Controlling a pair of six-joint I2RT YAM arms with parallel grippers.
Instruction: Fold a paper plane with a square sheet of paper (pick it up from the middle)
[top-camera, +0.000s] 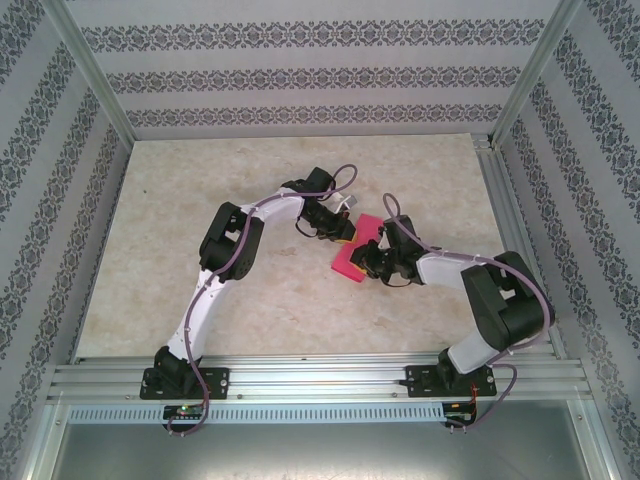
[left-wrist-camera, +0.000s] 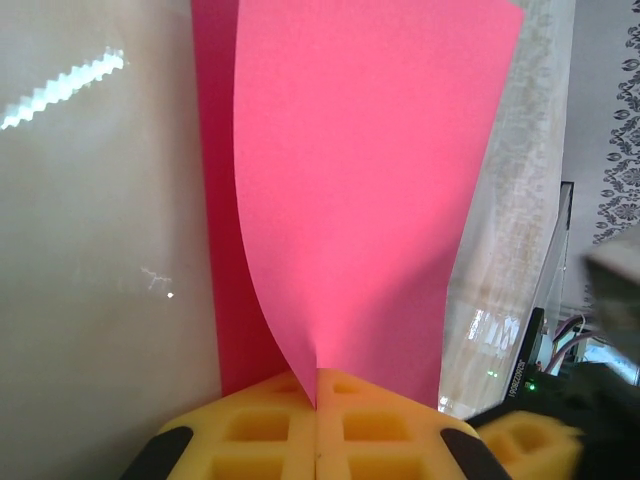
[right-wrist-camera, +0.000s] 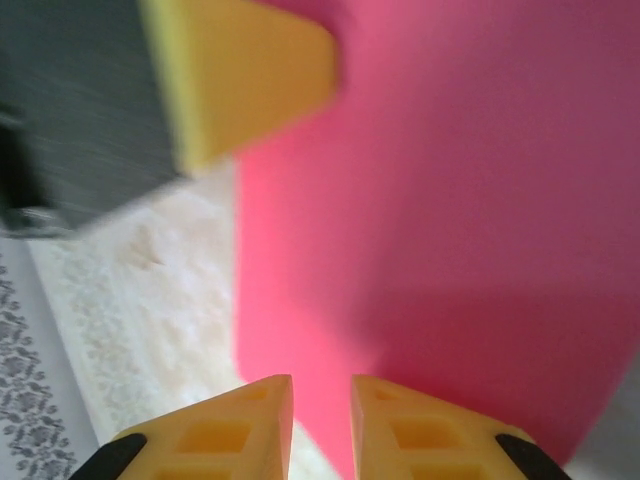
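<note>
Left wrist view: the left gripper (left-wrist-camera: 316, 378) is clenched on the sheet of paper (left-wrist-camera: 370, 180), which curls away ahead of its fingertips. Right wrist view: the right gripper (right-wrist-camera: 321, 388) stands slightly parted, the paper just ahead.

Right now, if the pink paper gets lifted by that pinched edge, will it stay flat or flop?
Probably floppy: the paper curls away from where the left pincer is shut on it. Likely very light, since that small pinch at its edge seems to hold a whole flap raised. It looks thin, so it could crease easily.
</note>
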